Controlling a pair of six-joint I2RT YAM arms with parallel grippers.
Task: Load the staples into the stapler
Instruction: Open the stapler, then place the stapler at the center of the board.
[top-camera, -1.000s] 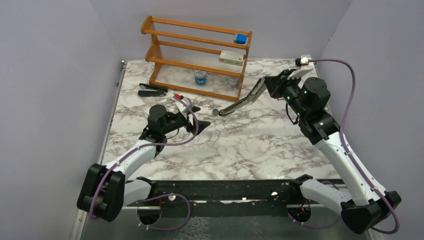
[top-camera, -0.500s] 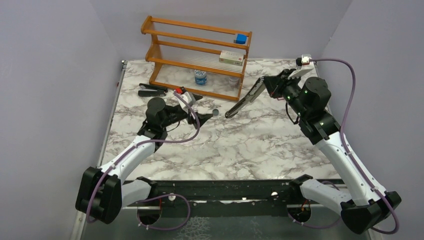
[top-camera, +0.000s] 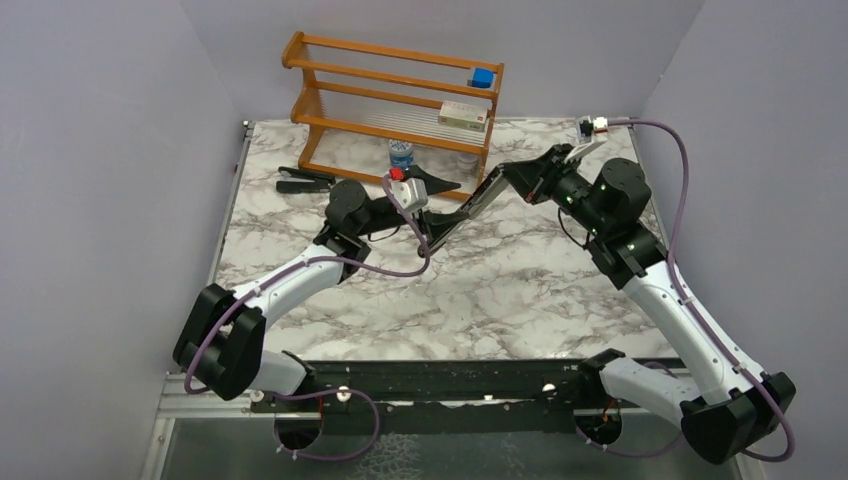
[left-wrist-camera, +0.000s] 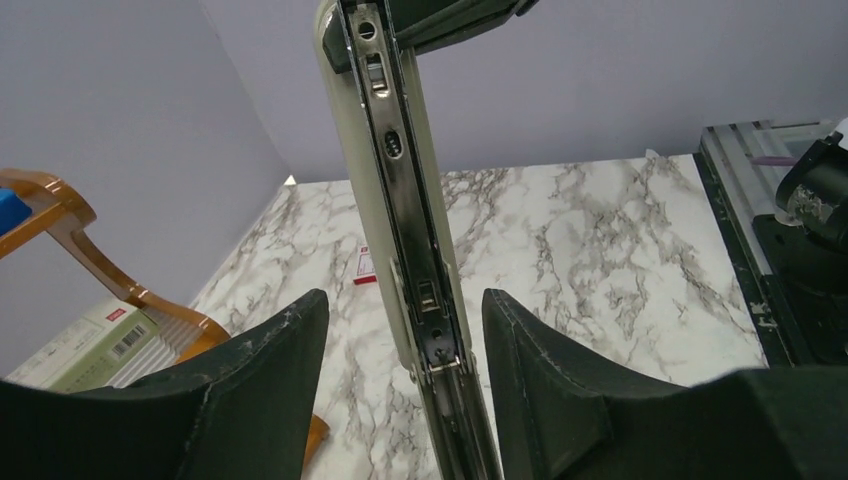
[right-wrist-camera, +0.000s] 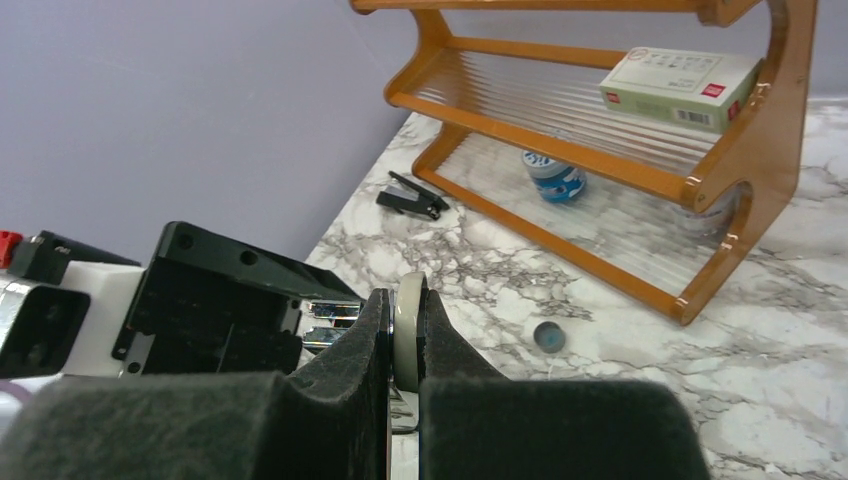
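**Two pincers, one stapler aloft**

Far left, one black tool (top-camera: 305, 180) flat on the desk (top-camera: 500, 290). Left pincer (left-wrist-camera: 403, 305) apart, one finger either side of the stapler (left-wrist-camera: 400, 170). Stapler raised before one rack (right-wrist-camera: 770, 90). Right pincer (right-wrist-camera: 405, 300) clamped on its far end.

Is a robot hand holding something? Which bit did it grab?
The right gripper pinches the stapler by one end. The left gripper holds nothing: its jaws stand open on either side of the stapler's metal bar, with gaps.
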